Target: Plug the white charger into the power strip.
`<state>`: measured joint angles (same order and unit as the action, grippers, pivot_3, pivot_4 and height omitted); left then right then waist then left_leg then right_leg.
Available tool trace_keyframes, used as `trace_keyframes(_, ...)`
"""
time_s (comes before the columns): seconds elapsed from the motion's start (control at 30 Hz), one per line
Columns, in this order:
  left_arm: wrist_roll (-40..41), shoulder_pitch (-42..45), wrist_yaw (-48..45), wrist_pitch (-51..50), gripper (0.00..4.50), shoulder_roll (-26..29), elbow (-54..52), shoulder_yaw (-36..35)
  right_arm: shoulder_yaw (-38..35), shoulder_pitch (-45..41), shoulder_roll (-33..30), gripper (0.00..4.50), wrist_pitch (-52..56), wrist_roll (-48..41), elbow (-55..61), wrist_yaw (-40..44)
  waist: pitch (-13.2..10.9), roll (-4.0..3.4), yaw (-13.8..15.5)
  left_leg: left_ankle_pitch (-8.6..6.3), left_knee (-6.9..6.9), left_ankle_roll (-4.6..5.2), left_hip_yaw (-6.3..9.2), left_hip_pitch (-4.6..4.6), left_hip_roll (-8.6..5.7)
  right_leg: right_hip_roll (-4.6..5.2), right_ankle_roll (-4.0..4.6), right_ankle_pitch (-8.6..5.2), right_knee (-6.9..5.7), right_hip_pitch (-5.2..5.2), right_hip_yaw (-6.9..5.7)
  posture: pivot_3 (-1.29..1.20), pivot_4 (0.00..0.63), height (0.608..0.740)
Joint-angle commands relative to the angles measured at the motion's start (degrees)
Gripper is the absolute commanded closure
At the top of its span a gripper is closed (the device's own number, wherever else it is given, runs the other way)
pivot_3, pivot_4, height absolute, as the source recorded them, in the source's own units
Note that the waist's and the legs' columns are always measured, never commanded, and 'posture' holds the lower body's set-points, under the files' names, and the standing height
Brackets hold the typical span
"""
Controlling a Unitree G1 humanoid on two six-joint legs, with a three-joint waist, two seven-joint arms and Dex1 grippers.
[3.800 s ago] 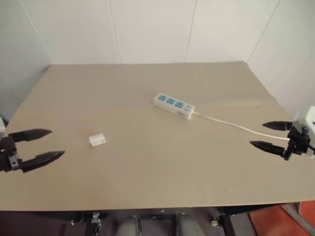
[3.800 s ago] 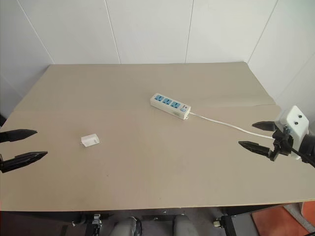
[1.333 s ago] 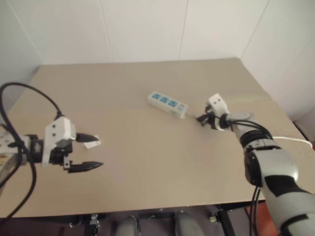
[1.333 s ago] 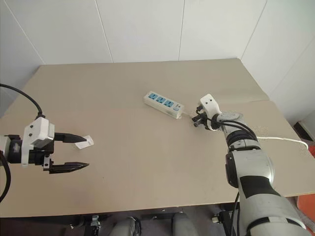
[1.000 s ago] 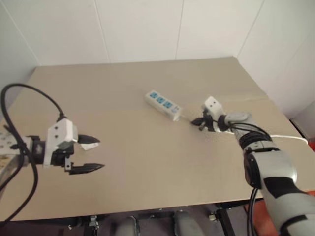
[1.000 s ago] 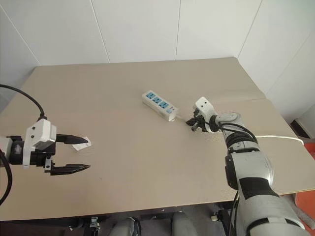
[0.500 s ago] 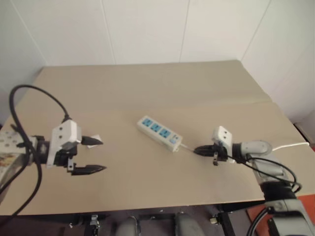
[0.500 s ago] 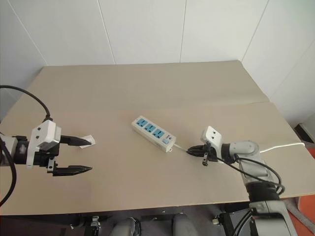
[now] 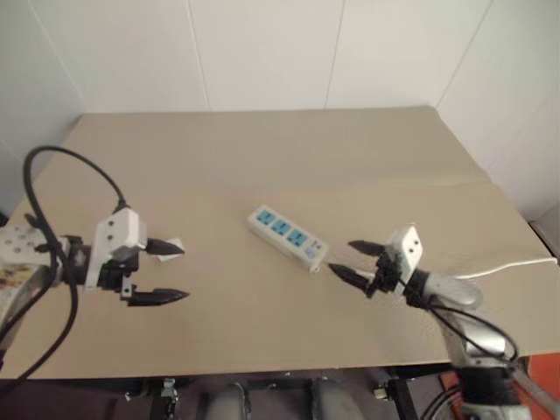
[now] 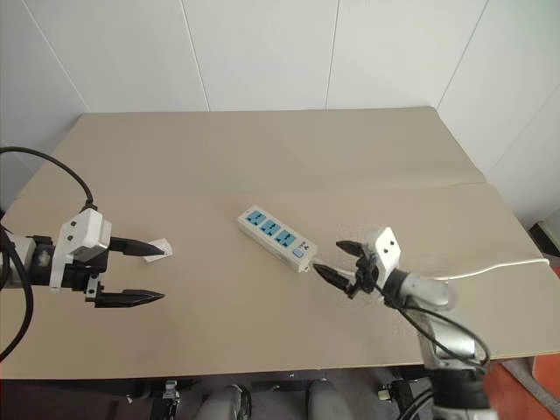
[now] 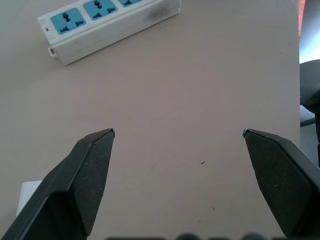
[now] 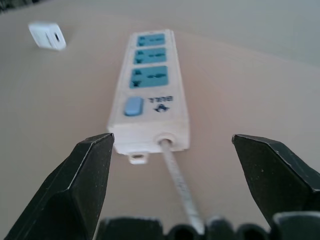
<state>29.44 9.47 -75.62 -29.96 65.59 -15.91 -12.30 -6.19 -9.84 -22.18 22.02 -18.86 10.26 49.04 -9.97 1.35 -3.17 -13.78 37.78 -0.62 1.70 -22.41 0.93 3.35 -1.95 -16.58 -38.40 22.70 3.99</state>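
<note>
The power strip (image 9: 287,237) lies slantwise at mid-table, a long white bar with three blue sockets and a blue switch (image 12: 132,106). Its thin white cord (image 9: 499,265) trails off to the right. My right gripper (image 9: 340,255) is open just behind the strip's cord end, with the cord (image 12: 177,175) running between its fingers, ungripped. The white charger (image 10: 160,248) lies flat on the table at the left, beside the upper finger of my open left gripper (image 10: 163,274). In the left wrist view the charger (image 11: 27,195) peeks out behind one finger.
The tan table (image 9: 262,157) runs back to white walls on three sides, with bare surface behind and in front of the strip. Its front edge (image 10: 262,372) is close below both grippers. The cord leaves over the right edge.
My right gripper drew back toward the front edge, dragging the strip by its cord, then opened and let the cord go. The left gripper stayed open by the charger.
</note>
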Motion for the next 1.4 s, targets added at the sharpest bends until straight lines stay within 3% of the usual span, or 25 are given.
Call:
trace_keyframes(0.03,0.7,1.7,-0.4,-0.1,0.0,0.9,-0.4,-0.6,2.1,0.0,1.9,0.03,-2.2,1.3,4.0,-5.2,0.0,0.01,0.0,0.0,0.0,0.0,-0.01,0.03,0.0,0.0,0.0,0.0,-0.01,-0.01,0.01,0.0,0.15,0.74)
trace_keyframes(0.33,0.6,0.9,0.0,-0.8,0.0,0.9,-1.3,-1.5,7.2,-4.3,4.8,0.03,-8.1,4.7,-3.3,-8.6,0.0,0.02,0.2,0.0,0.0,0.0,-0.08,0.0,0.0,-0.02,0.0,0.0,0.02,0.01,-0.02,0.0,0.15,0.74)
trace_keyframes(0.67,1.0,-2.8,1.6,-1.6,0.0,0.6,-3.9,-3.9,11.0,-6.4,5.5,0.03,-13.8,6.7,-13.0,-6.8,0.0,0.02,0.4,0.0,0.0,0.0,-0.09,0.01,0.0,-0.02,0.0,0.0,0.01,0.02,-0.02,0.0,0.15,0.74)
trace_keyframes(0.97,1.1,-2.9,2.2,-1.4,0.0,0.3,-4.1,-4.0,11.0,-7.5,7.2,0.03,-14.7,6.3,-16.6,-7.8,0.0,0.02,0.4,0.0,0.0,0.0,-0.08,0.04,0.01,-0.03,0.0,0.0,-0.01,0.01,-0.02,0.0,0.15,0.74)
trace_keyframes(1.13,0.9,-2.4,2.1,-1.0,0.0,0.3,-3.4,-3.4,12.0,-6.2,6.6,1.06,-17.9,8.5,-17.3,-8.0,0.0,0.02,0.4,0.0,0.0,0.0,-0.08,0.06,0.01,-0.03,0.0,0.0,-0.02,0.0,-0.02,0.0,0.15,0.74)
trace_keyframes(1.4,0.7,1.3,3.4,0.2,0.0,-1.3,-2.5,-2.0,13.4,-4.9,5.1,1.05,-21.1,7.3,-16.0,-3.0,0.0,0.03,0.5,0.0,0.0,0.0,-0.08,0.07,0.0,-0.03,0.0,0.0,-0.01,-0.03,-0.02,0.0,0.15,0.74)
